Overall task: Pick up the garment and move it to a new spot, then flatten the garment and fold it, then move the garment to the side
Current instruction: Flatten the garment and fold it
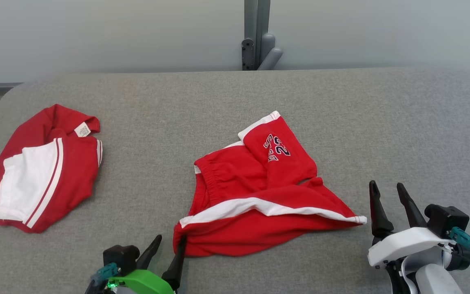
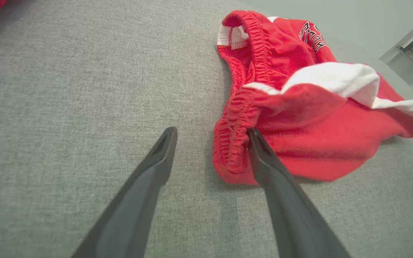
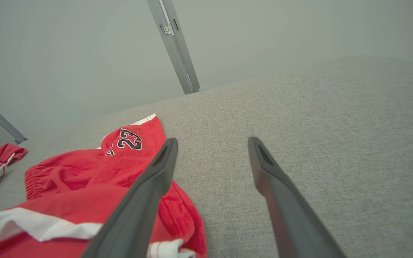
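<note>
There's the left claw (image 1: 171, 238) gaping empty, one finger touching, maybe hooked under, the red shorts' (image 1: 255, 196) waistband corner, right claw (image 1: 386, 185) wide and empty by the hem, likely ready to flatten them.

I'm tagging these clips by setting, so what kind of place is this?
Likely a robot lab or test bay: a grey fabric-covered table, a plain pale wall with a metal post, plus red shorts and a second red garment.

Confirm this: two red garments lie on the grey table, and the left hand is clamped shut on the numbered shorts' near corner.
Not shut: the left hand is open, one finger against the near corner of the numbered shorts, as the left wrist view shows. Rest holds.
</note>
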Available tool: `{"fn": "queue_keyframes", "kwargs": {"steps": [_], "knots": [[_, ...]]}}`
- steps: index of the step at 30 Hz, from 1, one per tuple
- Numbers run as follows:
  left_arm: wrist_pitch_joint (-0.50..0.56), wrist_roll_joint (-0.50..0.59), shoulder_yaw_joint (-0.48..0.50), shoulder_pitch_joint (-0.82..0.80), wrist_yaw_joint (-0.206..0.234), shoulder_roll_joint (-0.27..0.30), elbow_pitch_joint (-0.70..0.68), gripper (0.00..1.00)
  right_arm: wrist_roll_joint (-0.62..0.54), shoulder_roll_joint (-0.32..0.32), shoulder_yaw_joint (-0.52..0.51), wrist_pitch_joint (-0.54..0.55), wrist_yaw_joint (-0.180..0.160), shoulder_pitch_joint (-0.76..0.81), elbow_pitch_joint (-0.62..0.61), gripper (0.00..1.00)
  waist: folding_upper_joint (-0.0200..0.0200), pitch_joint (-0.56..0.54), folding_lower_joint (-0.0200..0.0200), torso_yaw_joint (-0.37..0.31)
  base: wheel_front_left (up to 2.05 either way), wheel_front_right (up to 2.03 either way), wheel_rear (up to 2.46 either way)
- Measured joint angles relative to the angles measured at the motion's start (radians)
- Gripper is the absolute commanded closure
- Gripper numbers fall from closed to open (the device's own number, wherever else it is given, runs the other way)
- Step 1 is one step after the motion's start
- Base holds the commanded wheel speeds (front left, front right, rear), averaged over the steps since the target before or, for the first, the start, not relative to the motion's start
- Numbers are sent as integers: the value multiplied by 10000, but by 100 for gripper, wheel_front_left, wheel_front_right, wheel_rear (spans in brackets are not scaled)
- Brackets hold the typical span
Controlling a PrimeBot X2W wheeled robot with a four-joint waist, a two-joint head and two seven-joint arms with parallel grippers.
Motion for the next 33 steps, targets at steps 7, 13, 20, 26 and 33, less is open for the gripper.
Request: {"fn": "queue_keyframes", "kwargs": {"steps": [7, 13, 20, 26, 33], "knots": [[-2, 1137, 1942, 825, 148, -324, -619, 0, -29, 2, 21, 2, 0, 128, 52, 0, 0, -331, 0, -309, 0, 0, 0], [0, 2510, 3494, 1520, 299, -500, -1776, 0, -165, -2, 44, 2, 0, 221, -33, 0, 0, -633, 0, -488, 0, 0, 0], [-4, 3666, 4447, 2016, 290, -972, -2364, 0, -535, 0, 431, 0, 0, 539, 12, 0, 0, -956, 0, -519, 0, 0, 0], [-4, 3981, 4591, 2242, 157, -1233, -2349, 0, -631, 0, 642, 2, 0, 790, 267, 0, 0, -1104, 0, -458, 0, 0, 0], [-4, 4067, 4604, 2278, 81, -1262, -2299, 0, -579, -4, 959, 2, 0, 816, 504, 0, 0, -1011, 0, -403, 0, 0, 0]]}}
